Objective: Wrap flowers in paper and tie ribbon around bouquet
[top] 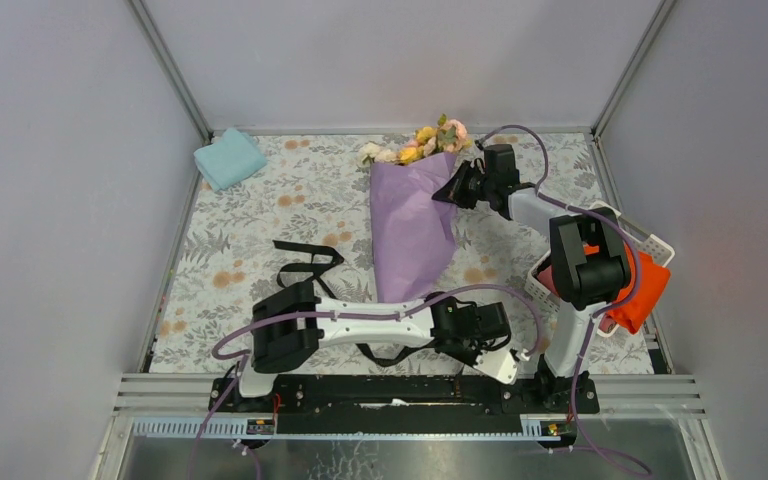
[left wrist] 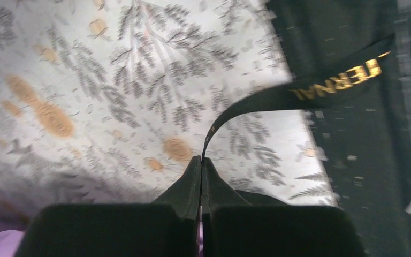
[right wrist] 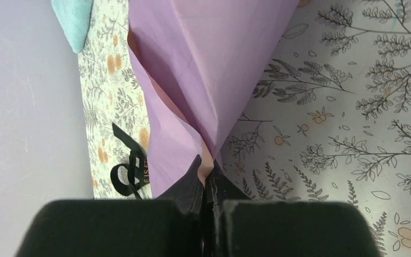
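Note:
The bouquet lies on the floral tablecloth, its lilac paper (top: 412,225) rolled into a cone with the flowers (top: 425,140) sticking out at the far end. My right gripper (top: 448,190) is shut on a fold of the paper's right edge; the right wrist view shows the paper (right wrist: 208,64) pinched at the right gripper (right wrist: 207,166). The black ribbon (top: 305,262) loops left of the cone and runs under my left arm. My left gripper (top: 500,352) sits low by the cone's narrow end. In its wrist view the left gripper (left wrist: 201,159) is shut on the lettered ribbon (left wrist: 305,90).
A folded light blue cloth (top: 228,158) lies at the far left corner. A white basket (top: 652,241) holding an orange cloth (top: 645,290) stands at the right edge, behind my right arm. The black base rail (top: 400,392) runs along the near edge.

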Controlling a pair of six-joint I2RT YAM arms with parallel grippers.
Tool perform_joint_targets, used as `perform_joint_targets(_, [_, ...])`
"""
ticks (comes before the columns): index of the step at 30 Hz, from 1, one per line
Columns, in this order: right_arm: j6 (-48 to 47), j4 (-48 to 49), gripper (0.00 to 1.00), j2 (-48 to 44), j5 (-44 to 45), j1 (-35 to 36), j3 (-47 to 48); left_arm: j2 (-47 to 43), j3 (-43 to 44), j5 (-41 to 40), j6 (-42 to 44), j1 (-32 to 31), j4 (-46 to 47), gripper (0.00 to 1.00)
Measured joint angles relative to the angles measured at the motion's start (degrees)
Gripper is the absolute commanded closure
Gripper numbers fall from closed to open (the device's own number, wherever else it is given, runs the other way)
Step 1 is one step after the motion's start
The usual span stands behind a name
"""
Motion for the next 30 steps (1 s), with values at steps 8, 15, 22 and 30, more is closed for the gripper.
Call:
perform_joint_targets(8, [-0.4,-1.2,1.00,0.0,0.0,0.0,3.2,0.6,-9.7,-16.5,8.2,0.4,15.9,1.00])
perform_joint_targets(15, [-0.9,-3.0,1.00,0.0,0.0,0.0,4.6,2.0,-13.7,-28.9,14.8,2.8,31.4,0.82])
perform_joint_targets(22, [-2.0,-3.7,1.00,0.0,0.0,0.0,4.7,2.0,-11.7,-33.9,17.0,4.7,37.3,0.33])
perform_joint_targets(30, [-2.4,-4.0,1.00,0.0,0.0,0.0,4.7,-4.3,-1.1,-13.7,4.3,2.8,10.3,0.19])
